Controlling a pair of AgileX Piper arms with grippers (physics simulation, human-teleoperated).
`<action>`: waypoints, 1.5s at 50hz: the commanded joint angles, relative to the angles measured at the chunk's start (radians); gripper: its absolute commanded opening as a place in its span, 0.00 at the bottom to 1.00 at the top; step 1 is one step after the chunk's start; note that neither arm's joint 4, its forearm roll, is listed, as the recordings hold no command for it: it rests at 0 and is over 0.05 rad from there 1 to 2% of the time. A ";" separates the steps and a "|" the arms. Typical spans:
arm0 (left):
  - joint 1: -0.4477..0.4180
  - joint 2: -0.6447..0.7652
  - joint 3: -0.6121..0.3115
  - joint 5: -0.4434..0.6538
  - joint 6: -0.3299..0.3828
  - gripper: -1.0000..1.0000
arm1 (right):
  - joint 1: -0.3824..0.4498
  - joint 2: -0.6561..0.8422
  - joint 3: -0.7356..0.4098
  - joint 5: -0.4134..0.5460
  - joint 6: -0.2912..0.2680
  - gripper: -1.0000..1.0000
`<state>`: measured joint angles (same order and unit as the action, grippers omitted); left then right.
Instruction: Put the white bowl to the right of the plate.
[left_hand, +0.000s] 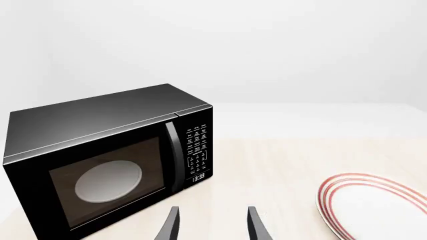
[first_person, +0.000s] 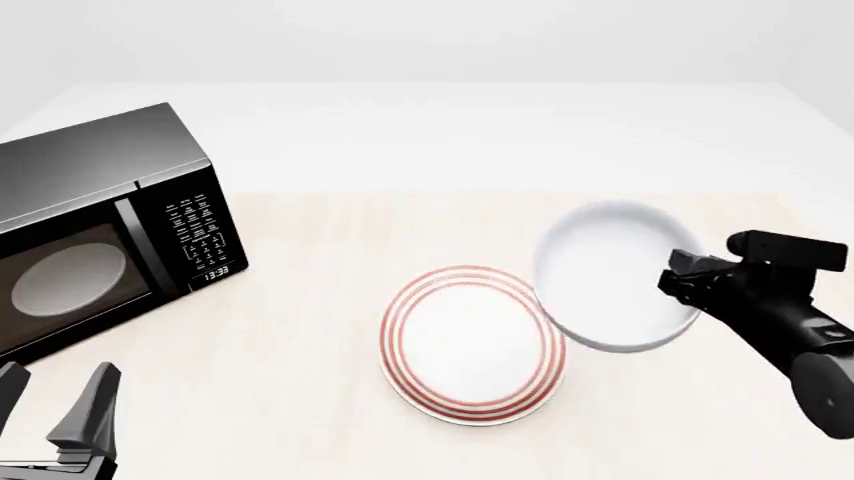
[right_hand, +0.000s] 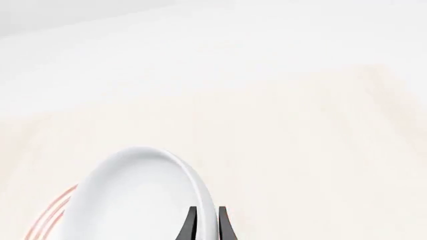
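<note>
The plate (first_person: 467, 345), flat and white with red rings, lies at the table's middle; it also shows in the left wrist view (left_hand: 373, 205) and as a sliver in the right wrist view (right_hand: 52, 216). The white bowl (first_person: 611, 272) is tilted just right of and behind the plate, its lower edge overlapping the plate's right rim. My right gripper (first_person: 677, 287) is shut on the bowl's right rim. In the right wrist view the fingers (right_hand: 191, 226) pinch the rim of the bowl (right_hand: 137, 197). My left gripper (first_person: 54, 418) is open and empty at the front left, also in its wrist view (left_hand: 212, 227).
A black microwave (first_person: 100, 225) stands at the table's left, its door shut, also in the left wrist view (left_hand: 107, 160). The light wooden table (first_person: 334, 250) runs back to a white wall.
</note>
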<state>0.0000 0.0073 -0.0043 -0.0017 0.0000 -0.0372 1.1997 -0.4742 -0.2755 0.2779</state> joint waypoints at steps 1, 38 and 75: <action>0.000 0.000 0.000 0.000 0.000 1.00 | -0.117 0.010 0.048 -0.043 -0.074 0.00; 0.000 0.000 0.000 0.000 0.000 1.00 | -0.325 0.241 0.178 -0.305 -0.027 0.00; 0.000 0.000 0.000 0.000 0.000 1.00 | -0.341 0.475 0.213 -0.504 0.002 0.00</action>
<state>0.0000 0.0073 -0.0043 -0.0017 0.0000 -0.3936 1.6163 -0.2666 -0.7623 0.3315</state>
